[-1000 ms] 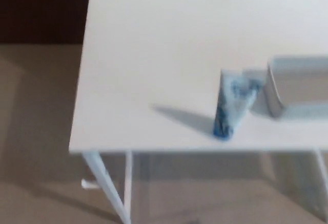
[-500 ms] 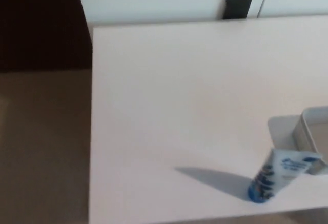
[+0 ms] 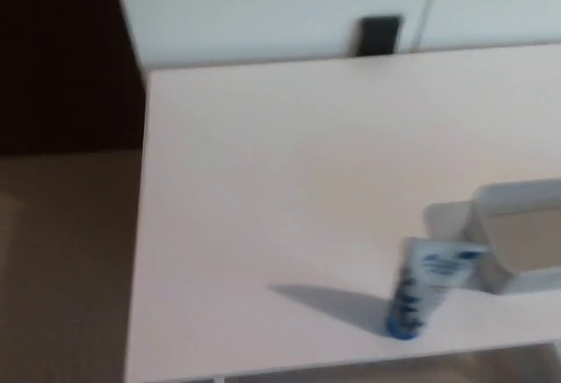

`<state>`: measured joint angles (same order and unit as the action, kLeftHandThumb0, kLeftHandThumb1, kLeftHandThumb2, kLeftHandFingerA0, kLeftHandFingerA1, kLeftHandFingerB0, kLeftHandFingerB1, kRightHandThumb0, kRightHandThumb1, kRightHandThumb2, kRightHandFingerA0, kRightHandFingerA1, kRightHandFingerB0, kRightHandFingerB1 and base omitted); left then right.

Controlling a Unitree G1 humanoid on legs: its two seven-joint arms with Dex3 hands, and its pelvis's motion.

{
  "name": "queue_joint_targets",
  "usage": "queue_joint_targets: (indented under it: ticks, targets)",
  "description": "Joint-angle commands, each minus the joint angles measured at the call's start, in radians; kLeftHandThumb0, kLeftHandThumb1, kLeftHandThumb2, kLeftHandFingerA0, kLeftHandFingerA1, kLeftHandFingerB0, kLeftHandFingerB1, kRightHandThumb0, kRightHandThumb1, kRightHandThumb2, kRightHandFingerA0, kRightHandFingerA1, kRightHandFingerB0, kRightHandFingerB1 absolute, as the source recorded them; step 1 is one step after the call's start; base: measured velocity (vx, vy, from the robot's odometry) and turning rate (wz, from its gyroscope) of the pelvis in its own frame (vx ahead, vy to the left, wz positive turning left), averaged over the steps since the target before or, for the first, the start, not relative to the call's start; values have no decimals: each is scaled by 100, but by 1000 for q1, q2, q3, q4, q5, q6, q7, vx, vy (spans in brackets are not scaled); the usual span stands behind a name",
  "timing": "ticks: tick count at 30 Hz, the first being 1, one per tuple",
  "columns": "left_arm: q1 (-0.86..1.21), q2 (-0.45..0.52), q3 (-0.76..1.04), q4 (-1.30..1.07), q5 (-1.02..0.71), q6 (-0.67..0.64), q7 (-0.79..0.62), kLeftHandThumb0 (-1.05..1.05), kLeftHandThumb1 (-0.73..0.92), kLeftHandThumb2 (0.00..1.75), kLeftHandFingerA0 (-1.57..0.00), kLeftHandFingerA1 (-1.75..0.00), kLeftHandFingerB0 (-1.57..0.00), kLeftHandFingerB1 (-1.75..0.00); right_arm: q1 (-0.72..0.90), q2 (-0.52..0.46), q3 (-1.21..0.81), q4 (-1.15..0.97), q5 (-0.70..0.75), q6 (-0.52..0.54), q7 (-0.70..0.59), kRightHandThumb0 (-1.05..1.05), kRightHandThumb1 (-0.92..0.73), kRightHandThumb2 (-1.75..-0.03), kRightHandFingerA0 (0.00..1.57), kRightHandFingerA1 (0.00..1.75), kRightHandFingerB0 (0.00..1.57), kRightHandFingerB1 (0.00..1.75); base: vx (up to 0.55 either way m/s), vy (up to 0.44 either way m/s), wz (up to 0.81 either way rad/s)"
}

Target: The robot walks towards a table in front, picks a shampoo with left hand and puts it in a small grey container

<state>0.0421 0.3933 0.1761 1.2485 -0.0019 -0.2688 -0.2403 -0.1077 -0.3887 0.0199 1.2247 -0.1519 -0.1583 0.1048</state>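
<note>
A blue and white shampoo tube (image 3: 425, 289) stands on its cap near the front edge of a white table (image 3: 289, 190), leaning slightly to the right. Right beside it, at the picture's right edge, sits a small grey container (image 3: 517, 234), partly cut off by the frame. The tube's top overlaps the container's near left corner; whether they touch I cannot tell. Neither of my hands shows in the head view. The picture is blurred.
A white wall or cabinet front (image 3: 263, 6) rises behind the table, with a small black rectangle (image 3: 379, 35) on it. Brown floor (image 3: 61, 269) lies to the left of the table, and a dark area (image 3: 53, 50) fills the upper left.
The whole picture has shifted: the camera tilted up, then moved slightly, so the table's far edge and the wall now show. The tube and container keep their places relative to each other.
</note>
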Motion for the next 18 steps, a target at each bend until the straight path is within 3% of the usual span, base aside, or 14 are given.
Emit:
queue_joint_targets:
  ticks: [1,11,18]
  targets:
    - [2,14,-4,4,7,-13,13,-42,64,59,-52,-47,-29,-34,5,-4,-3,5,0,2,5,-25,-69,-60,67,51,47,40,-41,-162,-9]
    - [11,12,6,4,-7,-11,-6,-43,65,60,-47,-45,-26,-33,9,-4,4,12,-6,-6,7,-26,-70,-60,67,51,47,40,19,-9,-1]
    - [19,4,21,-9,-17,-33,6,-44,63,59,-54,-46,-26,-33,7,-3,6,11,-7,1,3,-25,-70,-60,67,51,47,40,33,78,18]
